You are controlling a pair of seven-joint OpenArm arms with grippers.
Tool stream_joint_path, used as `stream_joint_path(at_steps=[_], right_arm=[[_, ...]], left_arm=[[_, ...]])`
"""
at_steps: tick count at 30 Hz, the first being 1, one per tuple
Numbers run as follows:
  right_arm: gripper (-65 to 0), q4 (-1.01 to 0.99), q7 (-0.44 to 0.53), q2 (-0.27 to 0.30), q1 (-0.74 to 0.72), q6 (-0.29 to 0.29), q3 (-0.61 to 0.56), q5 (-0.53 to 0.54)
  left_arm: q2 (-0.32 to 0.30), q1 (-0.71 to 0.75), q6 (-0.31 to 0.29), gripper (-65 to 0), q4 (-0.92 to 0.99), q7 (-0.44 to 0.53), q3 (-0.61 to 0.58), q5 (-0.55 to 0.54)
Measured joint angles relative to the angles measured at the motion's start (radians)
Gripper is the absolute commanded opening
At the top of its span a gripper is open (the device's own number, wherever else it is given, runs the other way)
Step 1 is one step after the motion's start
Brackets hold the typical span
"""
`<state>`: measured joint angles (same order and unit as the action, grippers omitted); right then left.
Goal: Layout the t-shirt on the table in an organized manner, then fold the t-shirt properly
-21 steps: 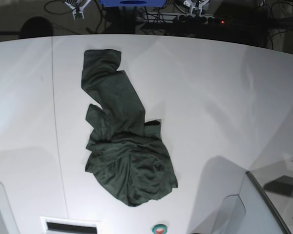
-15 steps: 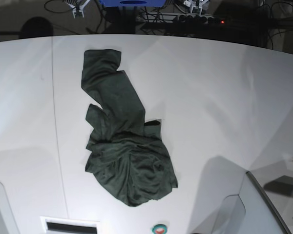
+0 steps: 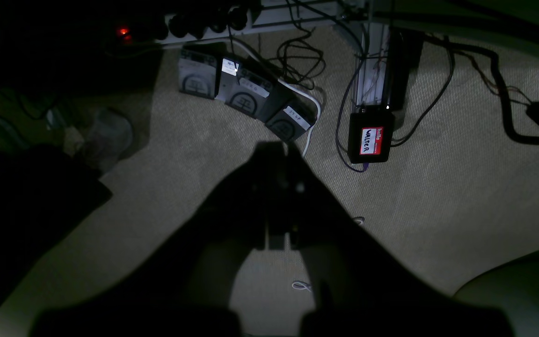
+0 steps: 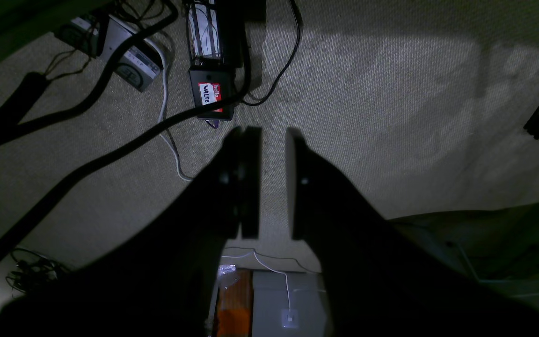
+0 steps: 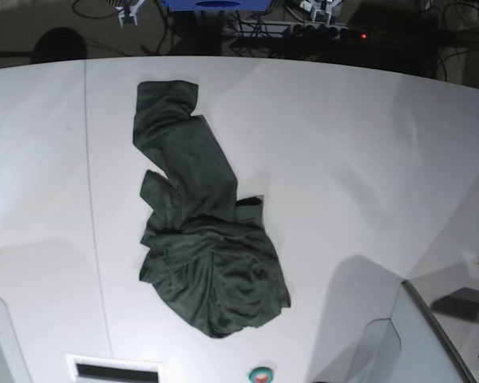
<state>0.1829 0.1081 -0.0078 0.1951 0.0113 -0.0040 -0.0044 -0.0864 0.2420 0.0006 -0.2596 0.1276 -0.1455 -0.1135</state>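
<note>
A: Across the white bench, on its left half in the base view, the t-shirt lay crumpled, one long strip trailing toward the far edge and a bunched heap nearer the camera.

B: How would it have handled?

A: Soft, thin and light, I judged; likely to drape and drag. Best taken at an outer edge or corner of the heap, not the middle.

B: And the pincers?

A: Both hung off the bench, over carpet and cables. The left pincer was closed, empty. The right pincer stood slightly parted, holding nothing, touching nothing.
</note>
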Motion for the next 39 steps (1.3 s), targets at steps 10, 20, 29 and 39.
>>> stream_joint_path(at_steps=[10, 20, 29, 39], right_arm=[[-56.9, 0.000, 0.000, 0.000, 0.000, 0.000, 0.000, 0.000], [-61.8, 0.010, 0.011, 0.000, 0.025, 0.000, 0.000, 0.000], [-64.7, 0.408, -0.122, -0.001, 0.291, -0.008, 0.005, 0.000], [-64.7, 1.080, -0.334, 0.004, 0.651, -0.014, 0.007, -0.002]], left_arm=[[0.000, 0.000, 0.000, -65.0, 0.000, 0.000, 0.000, 0.000], [0.000, 0.010, 0.000, -65.0, -0.005, 0.006, -0.007, 0.000], [-0.061, 0.230, 0.003, -65.0, -0.315, 0.003, -0.008, 0.000], [-0.172, 0.513, 0.007, -65.0, -0.752, -0.007, 0.005, -0.002]])
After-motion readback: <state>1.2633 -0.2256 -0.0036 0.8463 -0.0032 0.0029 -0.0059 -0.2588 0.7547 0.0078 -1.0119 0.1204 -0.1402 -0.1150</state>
